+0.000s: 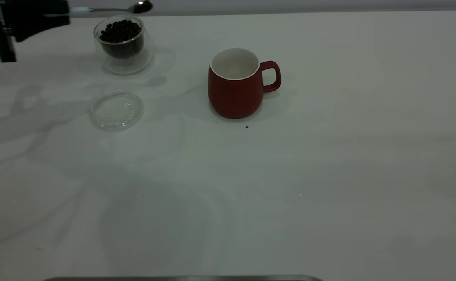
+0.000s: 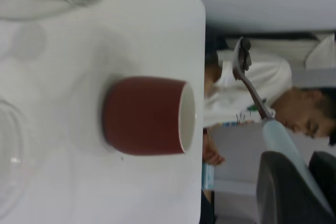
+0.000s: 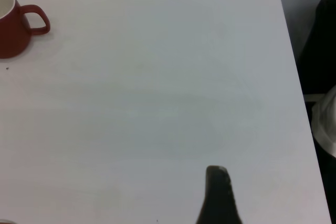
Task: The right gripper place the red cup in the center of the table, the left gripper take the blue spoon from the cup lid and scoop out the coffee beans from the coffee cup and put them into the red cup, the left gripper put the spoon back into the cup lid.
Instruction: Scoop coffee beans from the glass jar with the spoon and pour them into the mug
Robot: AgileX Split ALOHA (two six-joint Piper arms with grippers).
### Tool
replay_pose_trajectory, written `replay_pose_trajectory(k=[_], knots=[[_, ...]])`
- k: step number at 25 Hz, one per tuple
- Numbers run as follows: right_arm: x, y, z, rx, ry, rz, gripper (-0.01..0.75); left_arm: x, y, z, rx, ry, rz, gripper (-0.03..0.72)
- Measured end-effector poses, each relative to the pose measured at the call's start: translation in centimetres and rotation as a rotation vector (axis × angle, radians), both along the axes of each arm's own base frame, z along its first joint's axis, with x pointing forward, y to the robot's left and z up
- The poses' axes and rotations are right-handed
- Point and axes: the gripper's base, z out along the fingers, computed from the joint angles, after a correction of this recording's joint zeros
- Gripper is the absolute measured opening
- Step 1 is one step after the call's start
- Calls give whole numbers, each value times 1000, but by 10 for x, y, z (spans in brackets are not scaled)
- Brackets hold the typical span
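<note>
- Black tapered left gripper (image 1: 58,15) is clamping the pale-blue-handled metal spoon (image 1: 113,8), a few beans in its bowl, above the bean-filled clear glass cup (image 1: 122,45).
- Dark red ceramic mug (image 1: 237,84) is sitting mid-table, white inside.
- Clear glass lid (image 1: 116,110) is lying flat near the glass cup.
- Right gripper (image 3: 218,198): empty; can't tell whether it's open or closed.
- No readable writing.

Matt dark-red ceramic red cup (image 1: 234,95), clear glass coffee cup (image 1: 123,45), shiny metal-bowled blue spoon (image 1: 113,9)

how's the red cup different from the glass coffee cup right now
The red cup is opaque, has a loop handle and looks empty; the coffee cup is clear glass, handleless and holds coffee beans. The red cup is larger and stands mid-table, the coffee cup near the far edge. Both stand upright.
</note>
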Motion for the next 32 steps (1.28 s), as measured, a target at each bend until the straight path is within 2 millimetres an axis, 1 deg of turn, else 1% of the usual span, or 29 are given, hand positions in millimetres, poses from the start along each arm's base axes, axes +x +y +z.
replay_pose_trajectory(k=[6, 9, 19, 28, 32], knots=[[0, 0, 0, 0, 0, 0, 590, 1, -35, 0, -1, 1, -88, 124], [0, 0, 0, 0, 0, 0, 590, 1, -47, 0, -2, 1, -119, 124], [0, 0, 0, 0, 0, 0, 590, 2, -78, -6, 69, 10, -158, 124], [0, 0, 0, 1, 0, 1, 590, 3, -98, -13, 151, 15, -166, 124], [0, 0, 0, 1, 0, 1, 590, 3, -109, -15, 192, 3, -179, 124]])
